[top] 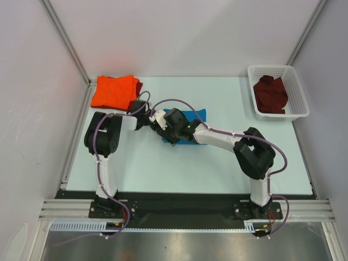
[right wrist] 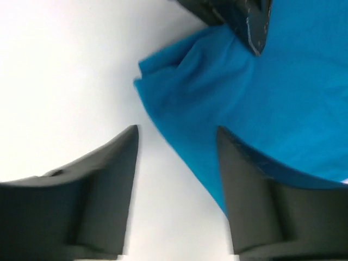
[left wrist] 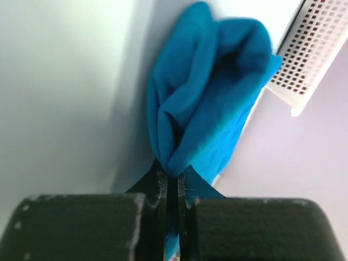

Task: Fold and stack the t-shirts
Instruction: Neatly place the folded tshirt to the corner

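Note:
A bright blue t-shirt (top: 197, 115) lies folded at the table's middle, partly under the two arms. My left gripper (left wrist: 173, 182) is shut on a pinched fold of it, and the blue cloth (left wrist: 212, 87) hangs crumpled ahead of the jaws. My right gripper (right wrist: 177, 129) stands open over the shirt's edge (right wrist: 261, 103), holding nothing, its right finger over the cloth. From above, the left gripper (top: 156, 120) and right gripper (top: 165, 133) are close together. An orange t-shirt (top: 113, 91) lies folded at the back left on a maroon one (top: 139, 87).
A white lattice basket (top: 302, 100) at the back right holds a crumpled maroon t-shirt (top: 270, 94). The basket (left wrist: 310, 54) also shows in the left wrist view. The left gripper's fingers (right wrist: 247, 22) reach into the top of the right wrist view.

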Controlling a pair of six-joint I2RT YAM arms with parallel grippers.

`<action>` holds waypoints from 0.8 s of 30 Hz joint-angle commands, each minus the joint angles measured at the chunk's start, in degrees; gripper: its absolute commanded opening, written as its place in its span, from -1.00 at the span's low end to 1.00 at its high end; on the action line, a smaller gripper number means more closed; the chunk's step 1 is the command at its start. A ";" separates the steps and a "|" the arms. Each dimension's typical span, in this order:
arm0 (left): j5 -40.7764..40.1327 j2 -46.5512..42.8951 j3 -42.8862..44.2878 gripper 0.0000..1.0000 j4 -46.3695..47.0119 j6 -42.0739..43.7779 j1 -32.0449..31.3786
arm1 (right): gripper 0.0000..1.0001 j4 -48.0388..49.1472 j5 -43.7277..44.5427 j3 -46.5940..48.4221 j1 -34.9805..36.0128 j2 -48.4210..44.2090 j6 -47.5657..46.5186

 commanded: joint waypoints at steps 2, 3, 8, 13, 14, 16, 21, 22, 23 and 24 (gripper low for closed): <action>-4.75 -3.56 7.49 -1.00 -8.66 16.16 -0.30 | 0.37 -4.83 5.53 1.53 -0.34 -8.31 7.08; -5.37 -4.70 8.72 -0.99 -9.12 18.38 -0.30 | 0.39 -6.60 6.06 1.80 -0.95 -9.80 8.58; -8.44 -5.77 19.24 -0.99 -20.97 31.12 -0.30 | 0.51 -19.42 10.11 1.29 -1.83 -21.73 17.72; -13.89 -3.58 32.44 -0.99 -34.76 38.43 -0.30 | 0.54 -23.84 8.27 -7.33 -2.36 -34.41 22.38; -16.68 -1.83 37.94 -0.99 -37.14 40.44 -0.30 | 0.54 -24.54 7.74 -9.08 -2.36 -36.17 23.09; -19.33 0.11 46.30 -0.99 -44.50 43.96 -0.30 | 0.54 -24.73 6.26 -13.74 -2.27 -41.88 24.93; -25.48 4.95 56.70 -0.99 -51.04 47.84 0.66 | 0.54 -24.02 4.14 -19.38 -2.27 -49.44 26.87; -26.28 5.91 58.81 -0.99 -52.18 48.63 0.75 | 0.54 -24.02 3.88 -20.25 -2.27 -50.07 26.96; -26.81 6.79 62.48 -0.99 -54.36 50.20 0.84 | 0.54 -23.76 3.70 -20.78 -2.27 -50.51 26.87; -27.77 8.28 64.00 -0.99 -55.08 50.92 1.01 | 0.54 -23.67 3.52 -21.14 -2.53 -50.95 26.61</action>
